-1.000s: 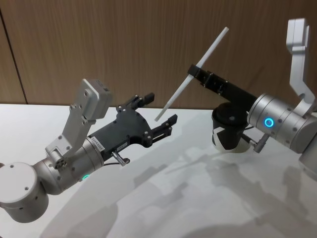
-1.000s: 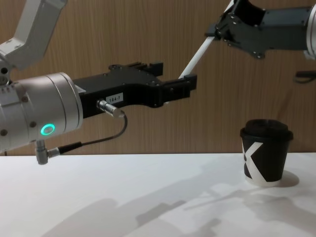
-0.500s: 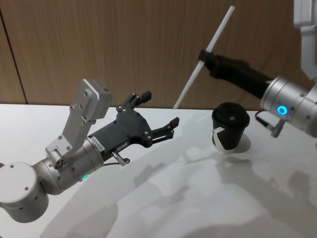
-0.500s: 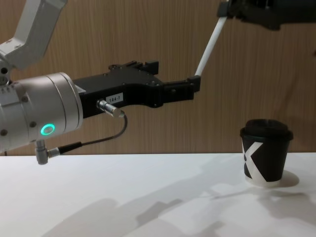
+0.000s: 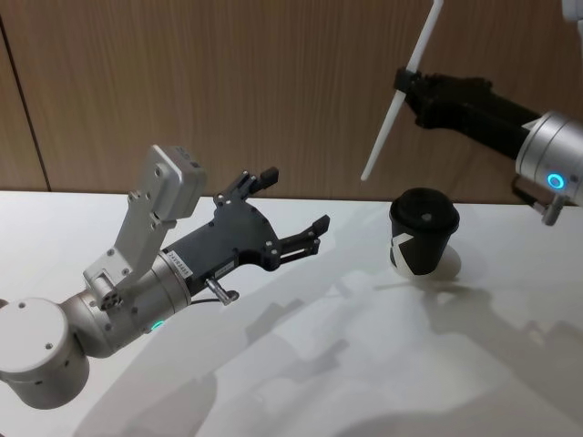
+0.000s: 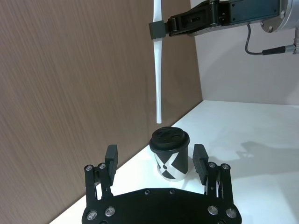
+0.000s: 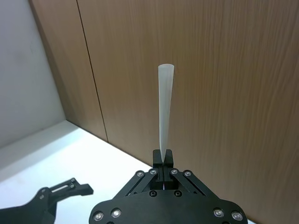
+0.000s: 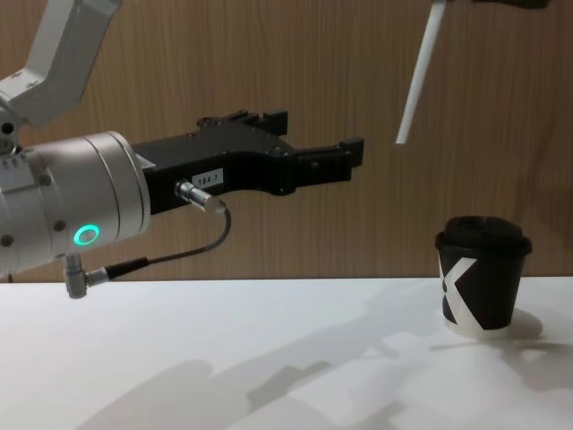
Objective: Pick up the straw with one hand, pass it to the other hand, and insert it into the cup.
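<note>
Handover looks done. The right gripper [image 5: 407,88] sits high above the cup [image 5: 424,235], jaws pinching the straw [image 5: 381,138] partway along, w/ a long free length below the grip. The straw is tilted, its lower tip in the air well above the cup's lid & off to the cup's left. The left gripper [image 5: 293,198] hovers over the tabletop [image 5: 364,364] further to the cup's left, jaws spread wide, nothing btwn them. The cup stands upright, lid on, X mark facing the robot.

Step in hand, as I read it: insertion. To do it well:
- Bring the straw to vertical first; going in at a tilt would prob. skid the tip across the domed lid.
- Centre the tip over the lid's opening before descending. A small mark shows on the lid top, likely the hole, but can't tell for sure.
- Go down slow & straight. The straw is thin w/ a long unsupported end, so it'll flex if it catches.
- The cup is light & nothing holds it, so a side push could tip it.
- Spread the jaws only once the straw is well inside.
</note>
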You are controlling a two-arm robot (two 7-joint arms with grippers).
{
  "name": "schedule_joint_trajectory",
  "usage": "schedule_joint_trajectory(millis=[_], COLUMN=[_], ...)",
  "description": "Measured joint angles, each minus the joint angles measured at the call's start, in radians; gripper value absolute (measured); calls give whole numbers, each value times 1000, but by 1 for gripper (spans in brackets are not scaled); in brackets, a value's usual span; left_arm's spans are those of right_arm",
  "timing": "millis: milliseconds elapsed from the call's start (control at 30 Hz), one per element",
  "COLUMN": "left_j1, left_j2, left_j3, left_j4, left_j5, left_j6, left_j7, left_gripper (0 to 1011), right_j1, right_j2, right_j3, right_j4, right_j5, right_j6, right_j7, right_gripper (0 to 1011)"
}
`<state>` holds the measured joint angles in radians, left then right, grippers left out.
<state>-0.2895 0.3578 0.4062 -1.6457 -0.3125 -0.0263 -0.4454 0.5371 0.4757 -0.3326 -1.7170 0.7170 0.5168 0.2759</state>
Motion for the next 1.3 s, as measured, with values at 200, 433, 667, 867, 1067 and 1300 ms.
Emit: schedule_joint_trajectory(millis=[200,433,667,867,1067,1300], left_j1=[0,0,0,0,0,0], left_j2=[0,0,0,0,0,0], left_j3=[0,0,0,0,0,0], left_j4=[0,0,0,0,0,0], left_j5=[0,0,0,0,0,0], left_j6=[0,0,0,0,0,0], left_j7=[0,0,0,0,0,0], left_gripper=[1003,1003,1003,1003,1003,1002], right_j1=[18,35,45,49,51,50], right_j2=[34,63,84,94,101,106], right_j3=[-20,-40,-54,-57,-56,-51], right_j4=[12,32,61,84,111,135], right_j5=[-27,-52,-73,-85,-98,-108], right_j6=[-11,-19,-27,-33,-40,-45], right_j7=[20,33,35,36,36,35], right_gripper=[6,6,6,6,6,6])
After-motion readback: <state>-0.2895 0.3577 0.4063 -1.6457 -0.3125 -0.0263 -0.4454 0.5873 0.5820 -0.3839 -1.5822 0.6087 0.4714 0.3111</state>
